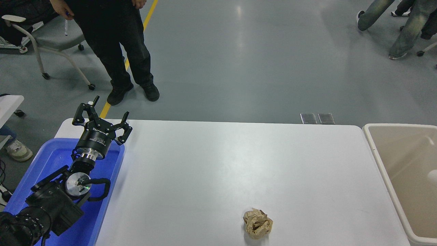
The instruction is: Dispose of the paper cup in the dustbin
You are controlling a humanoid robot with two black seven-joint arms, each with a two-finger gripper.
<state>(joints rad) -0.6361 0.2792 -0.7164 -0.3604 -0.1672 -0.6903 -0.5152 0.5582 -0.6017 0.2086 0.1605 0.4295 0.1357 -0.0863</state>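
White table (218, 164), dustbin (375, 150) cut off right, pale blur inside; left end effector (102, 118) splayed wide.

Tabletops: I count two, both white (211, 164), one just a corner at the left edge.
Robot arms: I see one, the left, with one hand (102, 120).
Blue tray: one (54, 155).
Dustbin: one (377, 153).
Crumpled brown paper ball: one (257, 223).
Pale rounded shape inside the dustbin: one (433, 176), cut by the picture's edge; I cannot tell what it is.
Wheeled chairs: at least two, one showing only part of its base.
Standing person in black: one (116, 44).
Metal floor plates: two (317, 118).
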